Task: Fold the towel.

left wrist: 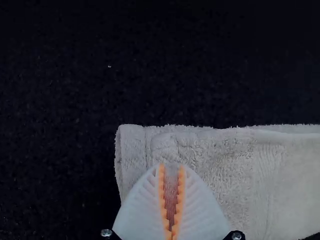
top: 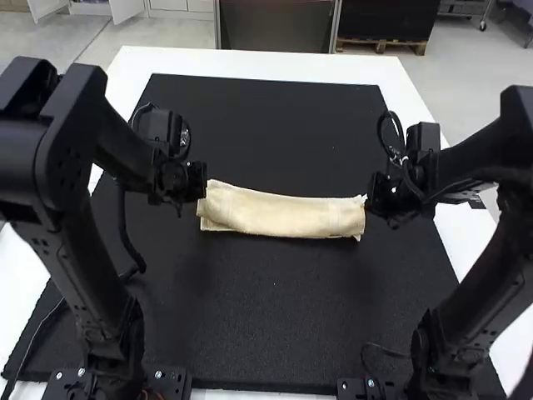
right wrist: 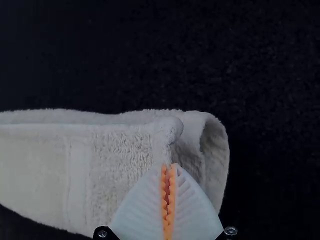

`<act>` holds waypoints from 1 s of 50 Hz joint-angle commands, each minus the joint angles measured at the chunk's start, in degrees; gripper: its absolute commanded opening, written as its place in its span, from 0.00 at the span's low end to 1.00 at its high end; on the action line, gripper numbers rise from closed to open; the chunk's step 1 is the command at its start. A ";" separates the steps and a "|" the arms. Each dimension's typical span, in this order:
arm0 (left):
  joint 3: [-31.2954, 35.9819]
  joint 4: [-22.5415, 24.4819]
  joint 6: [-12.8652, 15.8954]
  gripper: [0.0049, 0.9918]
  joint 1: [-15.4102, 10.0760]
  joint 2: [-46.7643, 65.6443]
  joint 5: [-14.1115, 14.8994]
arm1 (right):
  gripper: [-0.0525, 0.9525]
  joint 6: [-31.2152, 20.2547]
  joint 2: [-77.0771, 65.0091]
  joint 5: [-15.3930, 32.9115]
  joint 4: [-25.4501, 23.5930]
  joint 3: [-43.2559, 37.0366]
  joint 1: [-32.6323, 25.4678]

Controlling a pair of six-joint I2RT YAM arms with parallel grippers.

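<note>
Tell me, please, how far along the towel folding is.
The towel already looks folded into a narrow strip, with layers showing at its edge. In hand are its two ends, one in the left gripper, the other in the right gripper. Letting go remains, and possibly another fold.

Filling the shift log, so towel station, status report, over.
Left gripper, right gripper: jaws pinching opposite ends. Towel: folded to a narrow strip on black mat. Nothing seen blocking it.

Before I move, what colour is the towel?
Pale cream; the towel shows best in the high view.
</note>
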 commanded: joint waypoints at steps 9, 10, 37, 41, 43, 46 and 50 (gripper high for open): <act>-1.26 3.23 0.03 0.02 0.78 4.38 -0.26 | 0.03 1.90 2.93 2.43 5.82 1.78 2.77; -1.35 3.49 0.12 0.02 0.96 4.73 -0.18 | 0.03 1.90 3.37 2.43 6.34 1.86 2.86; -1.53 6.57 3.55 0.20 2.36 8.51 -0.35 | 0.03 2.52 8.29 2.69 9.77 3.09 2.68; -1.53 6.48 3.90 0.35 2.36 8.51 -0.35 | 0.06 2.69 8.29 2.78 9.60 3.09 2.60; -1.44 6.40 3.99 0.49 2.36 8.51 -0.35 | 0.17 2.69 8.29 2.87 9.60 3.09 2.60; -1.44 6.13 4.78 0.69 2.36 8.51 -0.35 | 0.51 2.69 8.29 2.87 9.51 3.09 2.51; -1.44 5.78 5.48 0.81 2.36 8.51 -0.35 | 0.60 2.52 8.02 2.87 9.42 3.36 2.51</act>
